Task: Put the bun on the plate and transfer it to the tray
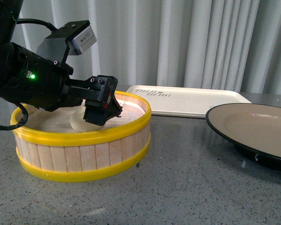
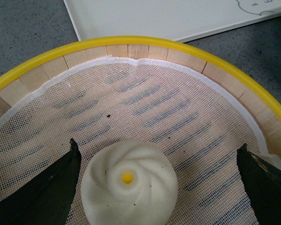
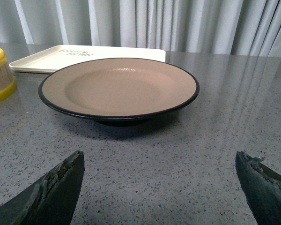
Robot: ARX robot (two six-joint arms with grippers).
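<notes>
The white pleated bun (image 2: pixel 129 185) with a yellow dot on top lies on the mesh liner inside the wooden steamer basket (image 1: pixel 84 154). My left gripper (image 2: pixel 159 145) is open and lowered into the basket. The bun sits between its fingers, close beside one finger (image 2: pixel 51 187) and well apart from the other. In the front view the left gripper (image 1: pixel 100 105) partly hides the bun (image 1: pixel 79 123). The plate (image 3: pixel 117 86), beige with a black rim, stands empty on the table in front of my open, empty right gripper (image 3: pixel 160 154). The cream tray (image 1: pixel 192 101) lies behind it, empty.
The steamer basket has yellow bands and a raised rim (image 2: pixel 131 41) around the left gripper. The plate (image 1: pixel 253 126) stands at the right of the grey speckled table, the tray (image 3: pixel 51 58) behind it and the basket (image 3: pixel 0 75). Curtains hang at the back.
</notes>
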